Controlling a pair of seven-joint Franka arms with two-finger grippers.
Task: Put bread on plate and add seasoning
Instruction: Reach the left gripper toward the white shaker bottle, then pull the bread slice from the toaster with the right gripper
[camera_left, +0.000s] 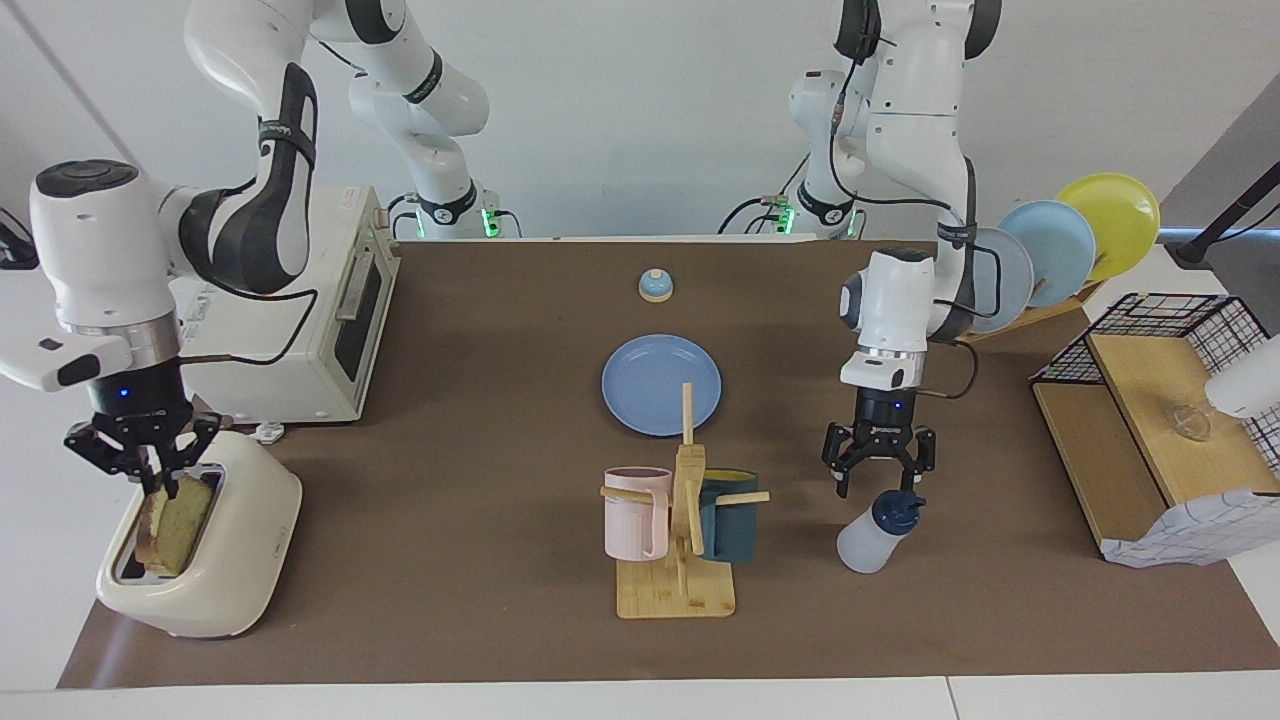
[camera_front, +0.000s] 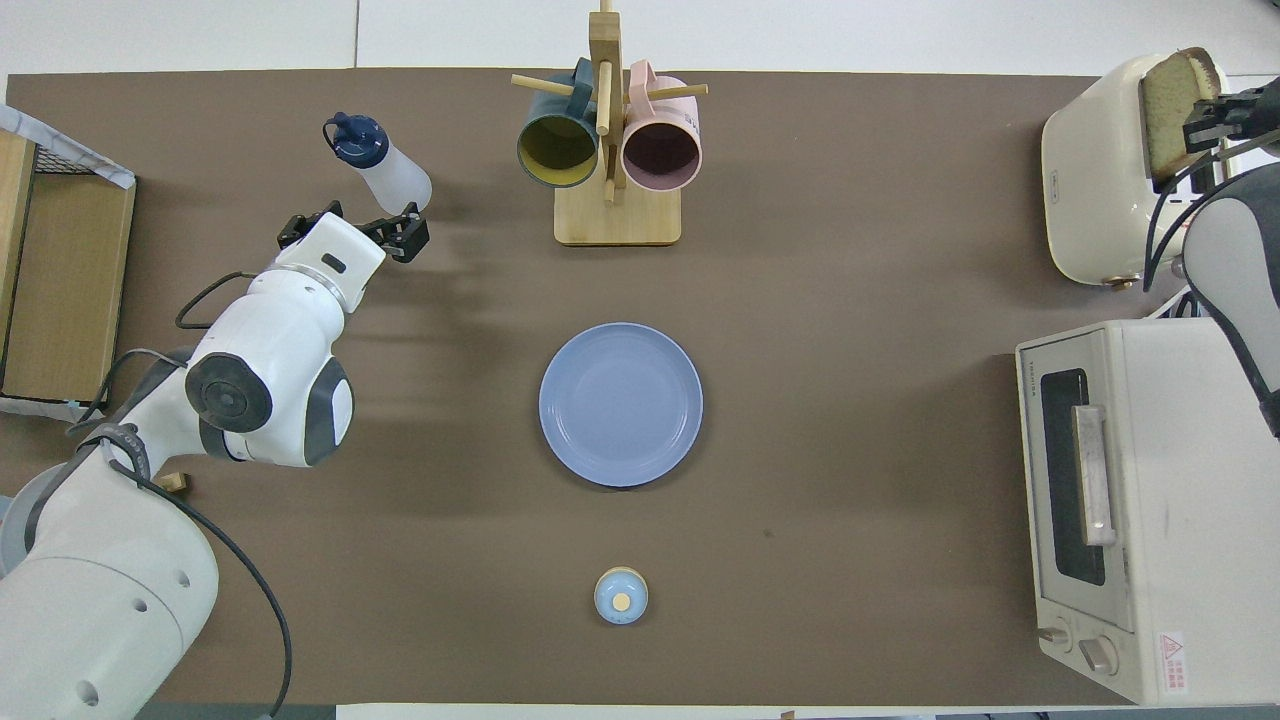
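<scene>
The bread (camera_left: 182, 515) stands upright in a slot of the cream toaster (camera_left: 215, 570) at the right arm's end of the table. My right gripper (camera_left: 155, 480) is shut on the slice's top edge; the overhead view shows the bread (camera_front: 1168, 95) with the right gripper (camera_front: 1212, 118) at its crust. The round blue plate (camera_left: 660, 385) lies bare mid-table. The seasoning (camera_left: 868, 538), a whitish bottle with a navy cap, stands near the mug rack. My left gripper (camera_left: 880, 488) hangs open just beside it, not touching it.
A wooden mug rack (camera_left: 678, 590) with a pink and a teal mug stands farther from the robots than the plate. A small blue bell (camera_left: 655, 286) sits nearer to them. A toaster oven (camera_left: 300, 310) is beside the toaster. A plate rack (camera_left: 1060, 245) and a wire basket (camera_left: 1150, 310) stand at the left arm's end.
</scene>
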